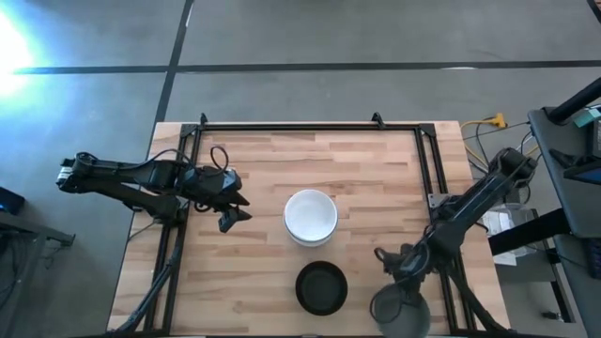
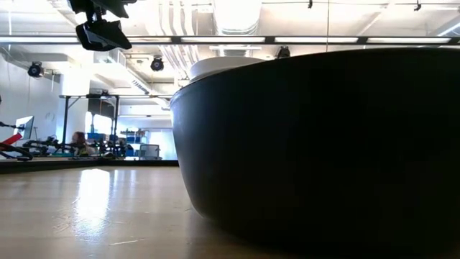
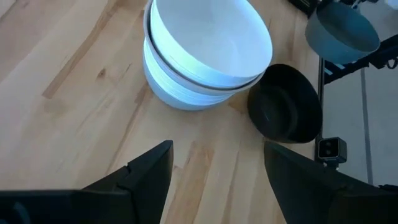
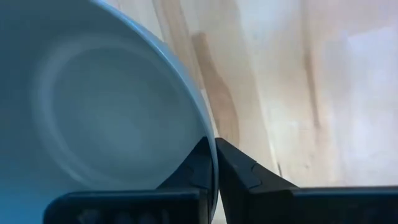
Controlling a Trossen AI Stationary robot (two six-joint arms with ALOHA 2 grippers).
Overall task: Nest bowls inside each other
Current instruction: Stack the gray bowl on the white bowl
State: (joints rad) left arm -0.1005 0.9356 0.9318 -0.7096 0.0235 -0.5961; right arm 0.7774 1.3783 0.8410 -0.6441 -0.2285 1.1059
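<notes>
A stack of white bowls (image 1: 310,216) stands near the middle of the table, with a black bowl (image 1: 321,286) just on its near side. The black bowl (image 2: 323,144) fills the low view, and the white stack's rim (image 2: 223,65) shows behind it. My left gripper (image 1: 235,202) hovers open to the left of the white stack (image 3: 205,50) and points toward it and the black bowl (image 3: 286,102). My right gripper (image 1: 402,280) is shut on a grey bowl (image 1: 399,305) at the table's near right corner, which also shows far off as the grey bowl (image 3: 342,31). My right gripper (image 4: 214,162) pinches the grey bowl's rim (image 4: 208,140), with one finger inside the bowl and one outside against its wall. The fingers reach the rim from the table's far side. Whether the bowl's base is on the table or lifted off it, I cannot tell.
Black rails (image 1: 300,127) run along the far edge and both sides of the wooden table (image 1: 254,272). Bare wood lies left of the bowls and between the black bowl and the grey one. The room beyond the table shows in the low view.
</notes>
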